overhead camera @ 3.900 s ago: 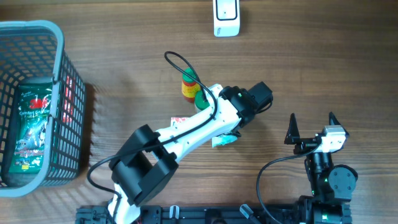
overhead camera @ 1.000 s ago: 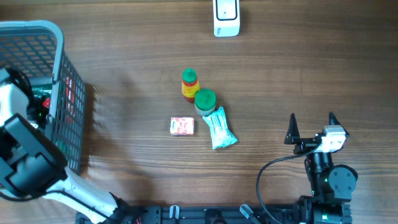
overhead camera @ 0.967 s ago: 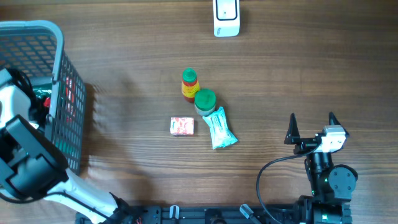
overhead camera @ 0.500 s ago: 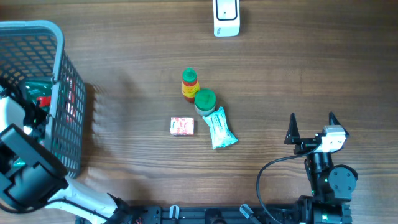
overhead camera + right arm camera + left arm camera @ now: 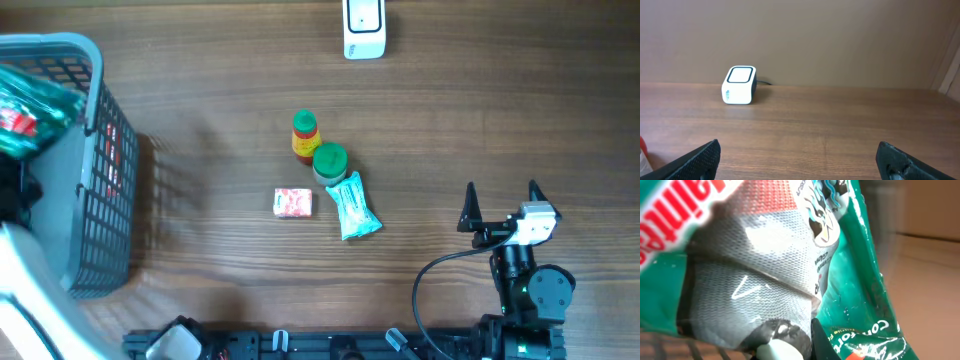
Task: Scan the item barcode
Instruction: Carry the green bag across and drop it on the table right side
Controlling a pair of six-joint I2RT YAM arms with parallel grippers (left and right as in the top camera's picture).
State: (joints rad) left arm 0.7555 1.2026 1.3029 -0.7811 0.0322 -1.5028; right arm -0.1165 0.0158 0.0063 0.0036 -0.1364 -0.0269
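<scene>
**Green bag up out of the basket: carry to scanner pending**

Since half a second ago, the green bag [image 5: 35, 100] has risen from low in the basket [image 5: 97, 62] to its far rim. The left arm has swung almost out of the overhead view.

The left claw [image 5: 771, 330] is pressed together, pinching the green bag, which fills the wrist view and hangs crumpled against it. The right claw [image 5: 502, 208] is spread wide, holds nothing and has not shifted. The bottle [image 5: 304, 135] and packet [image 5: 355, 205] lie as before.

Step in hand, as judged: lift the bag clear of the basket wall before going sideways. The scanner [image 5: 364, 28] sits well off to the left claw's right on the tabletop [image 5: 500, 100]. No barcode is found in any view, and the film may need turning to present it flat.
</scene>
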